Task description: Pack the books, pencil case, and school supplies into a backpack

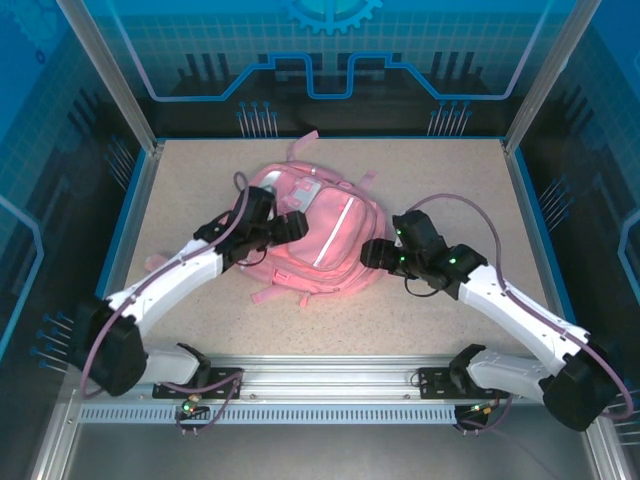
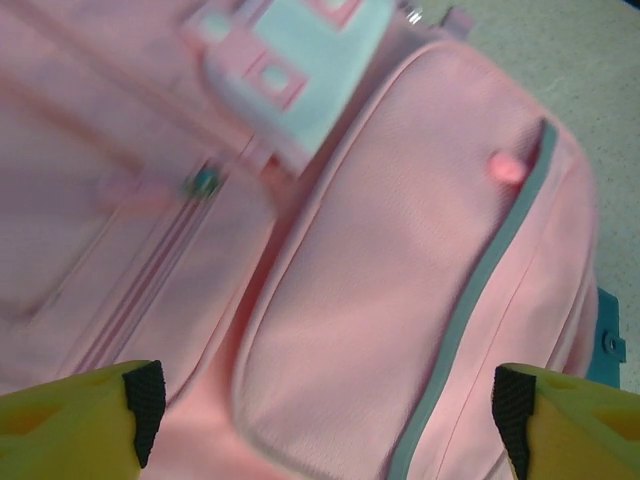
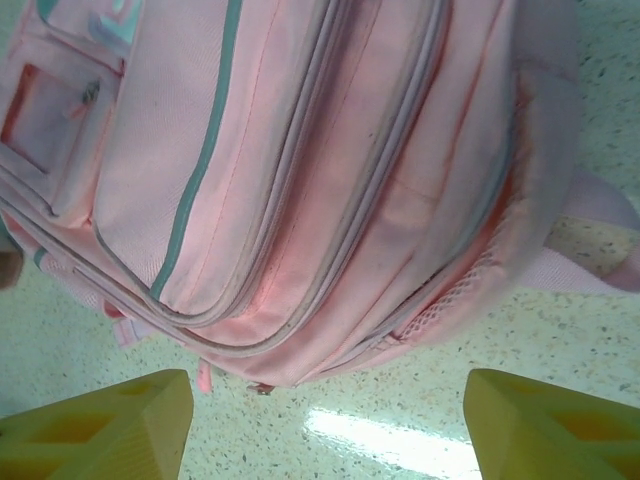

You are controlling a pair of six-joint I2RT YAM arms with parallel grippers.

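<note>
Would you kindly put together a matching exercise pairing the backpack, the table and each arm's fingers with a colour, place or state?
Column 1
1. backpack
2. table
3. left fingers
4. right fingers

Column 2
a. spread apart beside the backpack's side, above bare table
b. speckled beige
c. pink, lying mid-table
d. spread apart over the front pocket

Pairs: 1-c, 2-b, 3-d, 4-a

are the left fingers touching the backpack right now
Cannot tell. In the left wrist view the open fingers frame the backpack, with neither contact nor gap plain; from the top the left gripper just overlaps it.
</note>
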